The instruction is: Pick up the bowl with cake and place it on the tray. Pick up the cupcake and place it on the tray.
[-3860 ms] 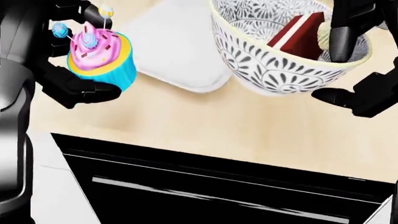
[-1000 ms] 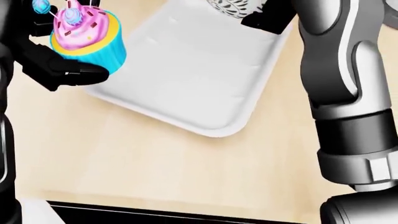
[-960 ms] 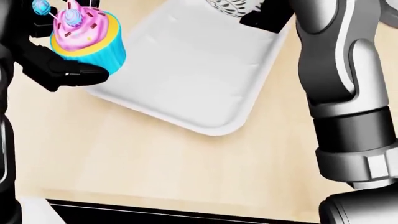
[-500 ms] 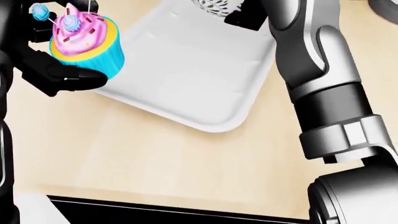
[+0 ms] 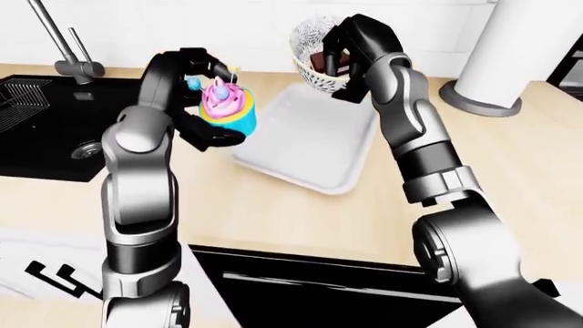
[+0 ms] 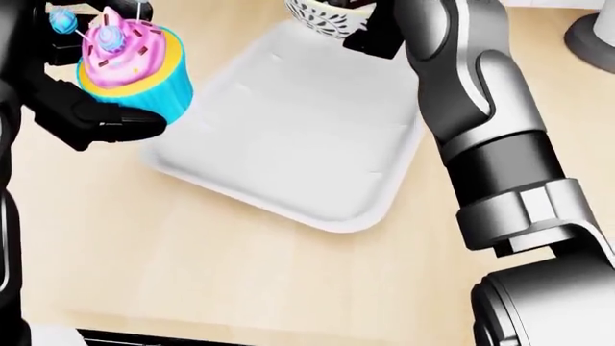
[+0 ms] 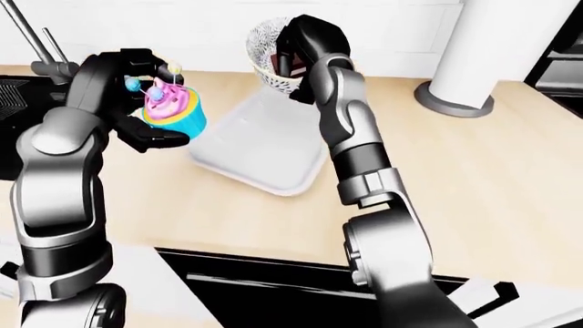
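While both arms reach out, each hand grips dessert.

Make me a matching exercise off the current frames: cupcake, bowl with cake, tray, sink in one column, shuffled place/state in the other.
Things:
1. cupcake
2. bowl with cake
3. tray
4. sink

Places or states:
A. black, at the left edge of the left-eye view
B. held in the right hand over the tray's top end
C. white, flat on the wooden counter, nothing resting on it
D. gripped in the left hand beside the tray's left edge

Pairs: 1-D, 2-B, 3-C, 4-A
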Controlling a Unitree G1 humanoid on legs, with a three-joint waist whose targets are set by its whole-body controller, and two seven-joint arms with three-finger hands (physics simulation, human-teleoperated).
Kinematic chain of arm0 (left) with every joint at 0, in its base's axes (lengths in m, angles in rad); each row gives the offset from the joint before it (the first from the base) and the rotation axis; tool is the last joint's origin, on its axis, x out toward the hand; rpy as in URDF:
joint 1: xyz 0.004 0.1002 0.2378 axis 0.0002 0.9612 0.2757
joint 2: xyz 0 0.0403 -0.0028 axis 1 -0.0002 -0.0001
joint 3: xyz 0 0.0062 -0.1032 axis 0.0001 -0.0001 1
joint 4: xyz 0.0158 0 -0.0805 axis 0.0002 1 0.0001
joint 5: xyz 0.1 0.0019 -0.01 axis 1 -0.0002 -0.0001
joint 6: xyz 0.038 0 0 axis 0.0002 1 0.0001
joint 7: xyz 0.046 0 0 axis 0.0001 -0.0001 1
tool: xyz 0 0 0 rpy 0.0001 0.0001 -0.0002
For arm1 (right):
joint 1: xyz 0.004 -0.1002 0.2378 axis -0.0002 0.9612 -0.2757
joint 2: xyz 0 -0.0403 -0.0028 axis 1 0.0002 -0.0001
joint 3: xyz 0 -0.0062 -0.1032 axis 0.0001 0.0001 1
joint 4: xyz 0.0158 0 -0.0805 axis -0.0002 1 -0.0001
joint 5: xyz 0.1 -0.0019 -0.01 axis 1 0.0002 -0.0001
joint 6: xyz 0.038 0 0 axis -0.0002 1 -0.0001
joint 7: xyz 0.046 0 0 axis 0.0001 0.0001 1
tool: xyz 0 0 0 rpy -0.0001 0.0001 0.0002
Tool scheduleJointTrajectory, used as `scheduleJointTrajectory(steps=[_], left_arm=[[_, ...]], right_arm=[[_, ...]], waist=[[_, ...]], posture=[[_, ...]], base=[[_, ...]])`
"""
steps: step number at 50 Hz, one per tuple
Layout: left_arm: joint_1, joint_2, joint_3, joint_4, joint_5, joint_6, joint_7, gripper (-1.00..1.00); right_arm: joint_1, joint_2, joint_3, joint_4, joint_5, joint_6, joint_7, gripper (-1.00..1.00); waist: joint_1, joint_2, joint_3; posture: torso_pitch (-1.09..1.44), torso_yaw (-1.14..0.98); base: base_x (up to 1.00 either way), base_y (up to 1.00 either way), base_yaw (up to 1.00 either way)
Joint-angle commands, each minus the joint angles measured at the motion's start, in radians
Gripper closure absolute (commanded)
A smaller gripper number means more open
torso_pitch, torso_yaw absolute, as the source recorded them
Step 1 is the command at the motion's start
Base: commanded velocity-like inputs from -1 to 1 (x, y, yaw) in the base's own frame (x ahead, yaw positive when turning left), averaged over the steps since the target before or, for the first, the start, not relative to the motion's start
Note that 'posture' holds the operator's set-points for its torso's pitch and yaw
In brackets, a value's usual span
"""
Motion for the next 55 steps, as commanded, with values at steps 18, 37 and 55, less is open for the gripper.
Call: scheduleJointTrajectory(steps=[18, 37, 55], left_arm=[[-0.025, 0.007, 0.013, -0.023, -0.016, -0.056, 0.038, 1.0], [-0.016, 0.005, 0.014, -0.029, -0.021, -0.06, 0.042, 1.0], [-0.026, 0.008, 0.012, -0.035, -0.017, -0.049, 0.038, 1.0]], right_arm=[[-0.044, -0.002, -0.003, 0.043, -0.013, -0.069, -0.106, 1.0], [-0.049, 0.012, 0.005, 0.112, -0.019, -0.079, -0.129, 1.0], [-0.031, 0.016, 0.004, 0.087, -0.012, -0.059, -0.075, 1.0]], waist=[[0.004, 0.004, -0.095], [0.0, 0.01, -0.102], [-0.002, 0.01, -0.105]], posture=[[-0.19, 0.0], [-0.19, 0.0], [-0.19, 0.0]], base=[[0.0, 0.0, 0.0], [0.0, 0.0, 0.0], [0.0, 0.0, 0.0]])
